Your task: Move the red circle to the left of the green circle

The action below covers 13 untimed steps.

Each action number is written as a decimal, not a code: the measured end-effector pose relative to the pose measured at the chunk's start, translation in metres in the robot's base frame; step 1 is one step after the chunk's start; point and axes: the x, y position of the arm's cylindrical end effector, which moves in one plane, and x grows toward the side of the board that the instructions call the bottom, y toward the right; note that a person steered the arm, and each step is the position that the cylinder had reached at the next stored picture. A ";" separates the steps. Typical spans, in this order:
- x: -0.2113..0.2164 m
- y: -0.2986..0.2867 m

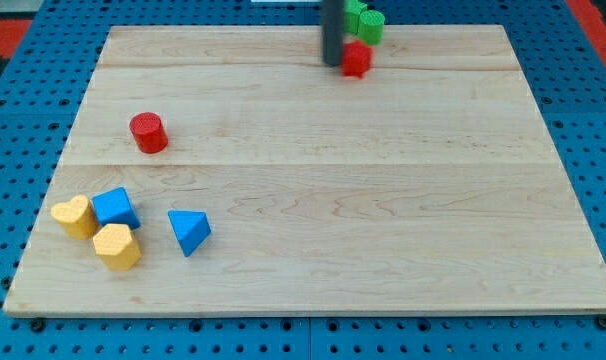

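Observation:
The red circle (pixel 148 132), a short cylinder, stands on the left part of the wooden board (pixel 313 200), apart from all other blocks. Two green blocks (pixel 365 22) sit together at the board's top edge, right of centre; their shapes are hard to make out and the rod partly hides them. My rod comes down from the view's top, and my tip (pixel 333 63) rests just left of a second red block (pixel 356 58), which lies right below the green blocks. My tip is far to the right of and above the red circle.
At the board's lower left lie a yellow heart (pixel 74 215), a blue block (pixel 115 208), a second yellow block (pixel 117 246) and a blue triangular block (pixel 189 231). Blue pegboard surrounds the board.

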 end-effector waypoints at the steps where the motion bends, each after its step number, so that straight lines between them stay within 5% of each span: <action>1: 0.036 0.017; 2: 0.047 0.069; 4: 0.011 0.033; 5: 0.084 0.002; 6: 0.081 -0.118; 7: 0.124 -0.222; 8: 0.157 -0.265; 10: 0.125 -0.361; 11: 0.129 -0.381; 12: 0.202 -0.366; 13: 0.170 -0.345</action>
